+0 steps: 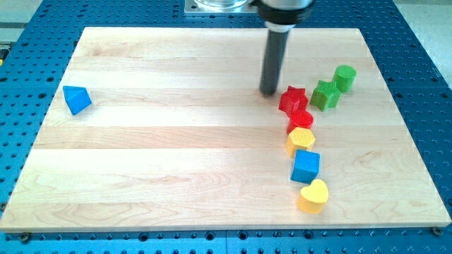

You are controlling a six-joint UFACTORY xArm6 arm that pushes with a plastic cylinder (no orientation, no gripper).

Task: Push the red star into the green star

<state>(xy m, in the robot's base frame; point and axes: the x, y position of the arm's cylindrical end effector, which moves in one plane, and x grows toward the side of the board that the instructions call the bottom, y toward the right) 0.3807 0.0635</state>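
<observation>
My tip (269,92) — a bare rod with no pincer to open or clench — rests at the upper right of the frame, just left of the red star (292,99). The green star (325,94) sits just right of it, a small gap between them. The push looks nearly finished — next, a short steady shove rightward should close that gap.
</observation>
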